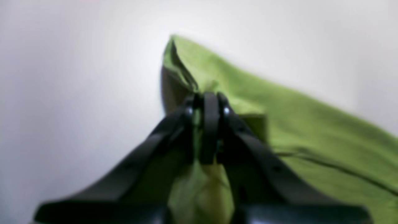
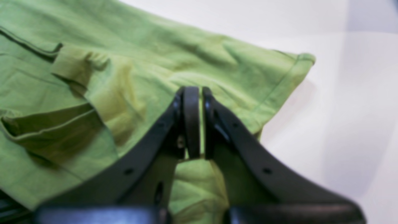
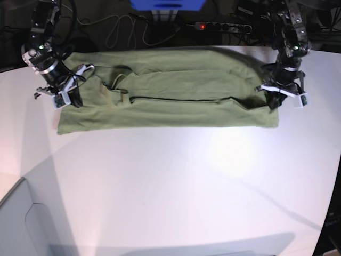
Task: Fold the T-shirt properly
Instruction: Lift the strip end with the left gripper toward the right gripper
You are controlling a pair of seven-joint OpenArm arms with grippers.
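Observation:
The green T-shirt (image 3: 176, 106) lies as a long, wrinkled band across the far half of the white table (image 3: 170, 186), its layers folded over lengthwise. On the right side of the base view, my left gripper (image 3: 278, 100) is at the band's right end. The left wrist view shows this left gripper (image 1: 206, 105) shut on a pinched, raised fold of the T-shirt (image 1: 295, 124). My right gripper (image 3: 69, 98) is at the band's left end. Seen from the right wrist, the right gripper (image 2: 196, 93) is shut on the T-shirt (image 2: 155, 40) near a hemmed corner.
Behind the table run a black power strip (image 3: 224, 25) with a red light, loose cables (image 3: 117, 32) and a blue object (image 3: 168, 4). The table's left edge cuts diagonally at the lower left, beside a grey surface (image 3: 21, 224).

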